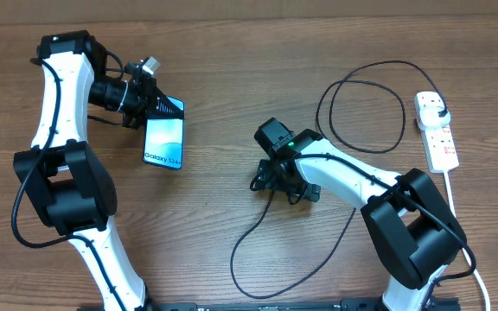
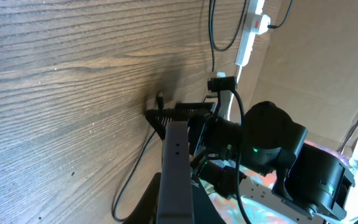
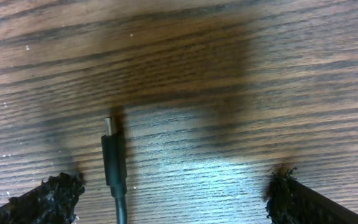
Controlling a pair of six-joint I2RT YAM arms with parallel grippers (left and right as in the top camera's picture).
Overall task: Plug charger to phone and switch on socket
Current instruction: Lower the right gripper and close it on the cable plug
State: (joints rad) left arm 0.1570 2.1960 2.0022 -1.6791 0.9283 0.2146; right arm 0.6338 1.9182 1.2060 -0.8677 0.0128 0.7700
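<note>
showing "galaxy s24", phone point(image 1: 163, 138) (in left claw point(image 1: 160, 107))

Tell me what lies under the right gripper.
The connector end of the charger lies flat on the wooden table, untouched between the open fingers. Seen from overhead, the right gripper covers it.

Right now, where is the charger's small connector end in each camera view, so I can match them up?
Overhead: hidden under the right gripper near the middle of the table; only the charger cable trails out.
Left wrist: the connector lies mid-frame on the table, just ahead of that gripper.
Right wrist: lower left, between the open fingers.
Shared landmark: the right gripper.
</note>
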